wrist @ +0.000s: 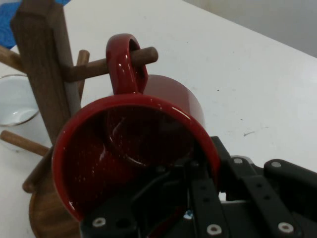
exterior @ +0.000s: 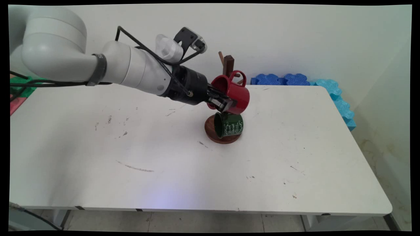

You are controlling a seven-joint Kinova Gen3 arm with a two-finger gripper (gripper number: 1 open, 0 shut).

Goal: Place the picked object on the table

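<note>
A red mug [exterior: 234, 93] [wrist: 133, 148] lies on its side in my gripper [exterior: 224, 103] [wrist: 198, 168], which is shut on the mug's rim, one finger inside the mouth and one outside. The mug's handle [wrist: 124, 62] is looped over an upper peg [wrist: 146, 55] of a dark wooden mug tree [exterior: 228, 65] [wrist: 42, 64]. Just below it, a green mug [exterior: 229, 124] with white lettering hangs low on the same tree, above the round wooden base [exterior: 213, 135]. A white cup [wrist: 15, 101] shows behind the post in the hand view.
Blue foam pieces [exterior: 282, 79] line the back edge of the white table [exterior: 295, 157], and cyan ones [exterior: 341, 105] run down its right side. Red and green items [exterior: 19, 95] sit at the far left. Other bare pegs [wrist: 22, 143] stick out from the tree.
</note>
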